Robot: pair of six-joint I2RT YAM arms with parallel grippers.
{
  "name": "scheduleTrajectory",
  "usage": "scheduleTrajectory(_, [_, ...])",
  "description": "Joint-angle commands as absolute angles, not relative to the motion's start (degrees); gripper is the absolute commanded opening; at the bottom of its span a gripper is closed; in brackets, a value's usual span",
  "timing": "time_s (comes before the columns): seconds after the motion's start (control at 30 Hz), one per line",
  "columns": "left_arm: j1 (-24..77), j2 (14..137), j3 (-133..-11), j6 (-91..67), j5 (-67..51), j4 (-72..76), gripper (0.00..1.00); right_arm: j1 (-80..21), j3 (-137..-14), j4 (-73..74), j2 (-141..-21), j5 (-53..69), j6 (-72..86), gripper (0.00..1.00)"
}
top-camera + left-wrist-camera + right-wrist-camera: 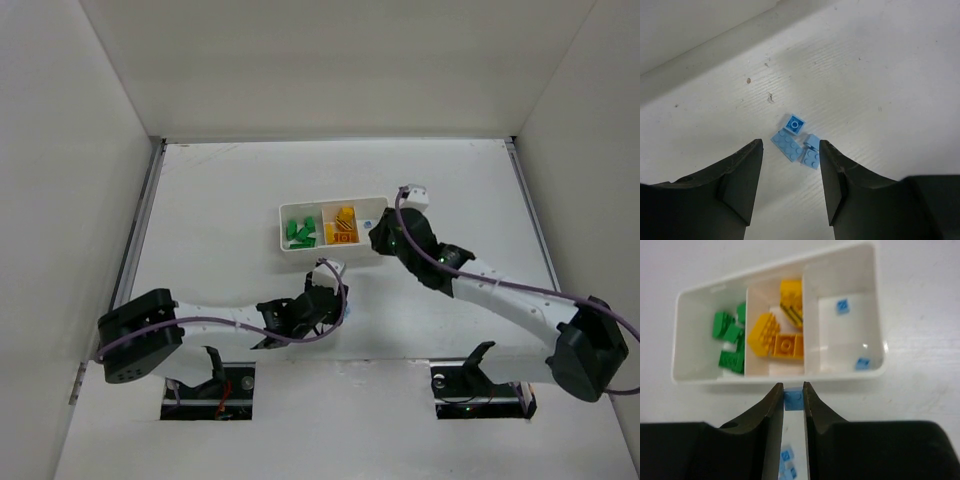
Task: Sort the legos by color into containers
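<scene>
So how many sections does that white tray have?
3, side by side: left section holds green bricks, middle section yellow bricks, right section blue bricks. None looks hidden.

Tray wall (pixel 715 380) just beyond right pincer (pixel 792 388)

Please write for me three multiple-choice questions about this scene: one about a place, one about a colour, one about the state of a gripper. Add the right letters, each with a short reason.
1. Where do the green legos lie?
A) on the table
B) in the left end compartment
C) in the middle compartment

2. What colour is the lego between the right gripper's fingers?
A) green
B) yellow
C) blue

3. How is the left gripper?
A) open above loose blue legos
B) shut on a green lego
C) shut on the tray

Answers:
1 B: green fills the end compartment, beside the yellow legos.
2 C: a blue brick is pinched there.
3 A: its fingers stand apart, nothing between them.
</scene>
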State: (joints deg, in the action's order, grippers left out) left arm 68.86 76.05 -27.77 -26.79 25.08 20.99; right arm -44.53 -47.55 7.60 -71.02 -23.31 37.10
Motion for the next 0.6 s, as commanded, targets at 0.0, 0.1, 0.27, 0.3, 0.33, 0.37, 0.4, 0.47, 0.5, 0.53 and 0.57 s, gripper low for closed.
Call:
scheduleTrajectory(0.0, [68.25, 77.69, -29.97, -25.40, 24.96, 24.52, 0.45, -39.87, -52.19, 4.40, -74.78, -22.24, 31.04, 0.24])
scheduleTrajectory(0.1, [68.25, 79.45, -31.02, -24.87, 24.96, 24.52, 0.45, -38.11, -54.57, 2.47, -78.91, -22.15, 29.45, 0.24])
scheduleTrajectory(0.27, [68.25, 82.26, -32.34, -24.26, 24.87, 25.05, 0.45, -36.52, -56.42, 0.62, -81.48, -21.97, 28.83, 0.46])
scheduleTrajectory(0.3, [68.25, 82.61, -32.43, -24.17, 24.87, 25.14, 0.44, -36.52, -56.43, 0.09, -81.13, -21.97, 28.83, 0.49])
scheduleTrajectory(0.33, [68.16, 83.05, -32.61, -23.82, 24.52, 25.48, 0.44, -36.52, -56.16, -0.35, -80.51, -21.97, 28.83, 0.52])
scheduleTrajectory(0.37, [68.16, 83.40, -32.69, -23.56, 24.43, 25.66, 0.43, -36.52, -55.90, -0.53, -79.99, -21.89, 28.83, 0.52])
scheduleTrajectory(0.4, [67.98, 83.76, -32.78, -23.38, 24.26, 25.84, 0.43, -36.69, -55.55, -0.53, -79.46, -21.71, 28.83, 0.52])
scheduleTrajectory(0.47, [67.63, 84.46, -33.13, -23.12, 24.08, 25.93, 0.42, -36.78, -54.59, -0.61, -78.49, -21.19, 28.83, 0.52])
scheduleTrajectory(0.5, [67.63, 84.81, -33.22, -23.03, 23.82, 25.93, 0.42, -36.78, -53.88, -0.79, -77.96, -21.01, 28.83, 0.52])
scheduleTrajectory(0.53, [67.54, 85.34, -33.48, -23.03, 23.56, 25.84, 0.41, -37.22, -53.18, -1.05, -77.44, -21.01, 28.92, 0.52])
scheduleTrajectory(0.57, [67.46, 85.69, -33.66, -22.94, 23.38, 25.84, 0.41, -37.57, -52.39, -1.23, -76.82, -21.01, 29.09, 0.52])
